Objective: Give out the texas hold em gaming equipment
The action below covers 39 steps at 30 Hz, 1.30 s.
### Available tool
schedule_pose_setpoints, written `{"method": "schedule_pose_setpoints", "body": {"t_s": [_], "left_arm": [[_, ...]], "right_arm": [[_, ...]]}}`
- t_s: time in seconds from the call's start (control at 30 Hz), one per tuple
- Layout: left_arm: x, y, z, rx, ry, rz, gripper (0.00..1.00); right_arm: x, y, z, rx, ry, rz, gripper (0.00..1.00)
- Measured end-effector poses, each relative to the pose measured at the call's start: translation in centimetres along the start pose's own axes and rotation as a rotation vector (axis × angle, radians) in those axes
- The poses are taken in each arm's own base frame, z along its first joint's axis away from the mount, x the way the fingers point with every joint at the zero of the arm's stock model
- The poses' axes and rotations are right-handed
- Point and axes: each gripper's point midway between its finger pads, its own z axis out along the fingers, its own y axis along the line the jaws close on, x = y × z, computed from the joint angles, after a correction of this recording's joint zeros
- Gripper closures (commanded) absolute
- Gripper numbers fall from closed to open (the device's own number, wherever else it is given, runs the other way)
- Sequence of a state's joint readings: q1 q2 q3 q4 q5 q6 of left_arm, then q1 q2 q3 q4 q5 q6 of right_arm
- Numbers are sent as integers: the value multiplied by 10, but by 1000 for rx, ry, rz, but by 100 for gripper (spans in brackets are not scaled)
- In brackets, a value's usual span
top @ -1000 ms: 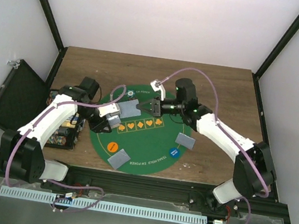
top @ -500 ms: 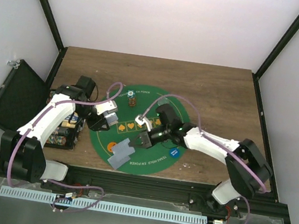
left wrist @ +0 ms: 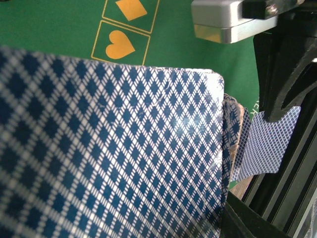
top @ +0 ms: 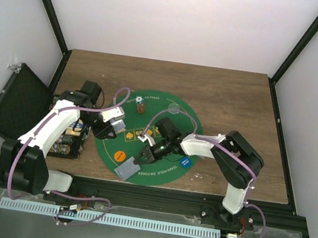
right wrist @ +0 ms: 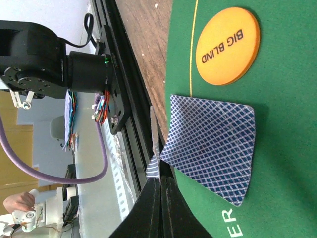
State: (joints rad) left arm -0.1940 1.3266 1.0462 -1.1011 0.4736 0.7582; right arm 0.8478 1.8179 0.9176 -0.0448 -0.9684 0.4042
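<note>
My left gripper (top: 111,127) is shut on a deck of playing cards (left wrist: 109,148) with blue-and-white diamond backs, held over the left side of the round green poker mat (top: 167,167). My right gripper (top: 143,156) is low at the mat's near left, its jaws shut on one card seen edge-on (right wrist: 154,167). Right beside its tip, another card (right wrist: 213,148) lies face down on the mat (right wrist: 277,124); it also shows in the top view (top: 128,168). An orange "BIG BLIND" disc (right wrist: 227,44) lies just past it. A blue disc (top: 185,162) lies at the mat's near right.
A short stack of chips (top: 141,107) and a pale disc (top: 174,107) sit at the mat's far side. An open black case (top: 18,101) with a chip tray (top: 69,135) stands left of the mat. The black front rail (top: 165,199) runs close behind the right gripper.
My right gripper has swept from the mat's far middle to its near left with a card, down beside the card by the orange disc. The left arm has barely moved.
</note>
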Motion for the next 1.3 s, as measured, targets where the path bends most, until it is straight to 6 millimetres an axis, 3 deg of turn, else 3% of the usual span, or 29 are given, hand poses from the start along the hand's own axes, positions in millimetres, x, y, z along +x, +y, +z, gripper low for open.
{"method": "schedule_pose_setpoints", "body": {"t_s": [0.33,0.4,0.6,0.77,0.9,1.07,1.17,1.3], "left_arm": [[0,0,0,1,1,-1,53],[0,0,0,1,1,0,53],[0,0,0,1,1,0,53],[0,0,0,2,0,1,52],[1,-3,0,13,0,2,52],[1,-10,-1,44,1,8,52],[-2,-16,-4,63,1,28,52],[-7,-27,-4,89,7,71,52]], "right_arm": [[-2,-13,11,30,9,35,99],[-2,-17,11,43,9,44,95],[-6,-29,10,125,-3,72,78],[-13,-35,2,220,-29,83,46],[-22,-21,-13,254,-65,48,29],[-56,18,-46,190,-185,-47,13],[-83,39,-69,87,-277,-97,10],[-109,51,-77,-10,-330,-134,7]]}}
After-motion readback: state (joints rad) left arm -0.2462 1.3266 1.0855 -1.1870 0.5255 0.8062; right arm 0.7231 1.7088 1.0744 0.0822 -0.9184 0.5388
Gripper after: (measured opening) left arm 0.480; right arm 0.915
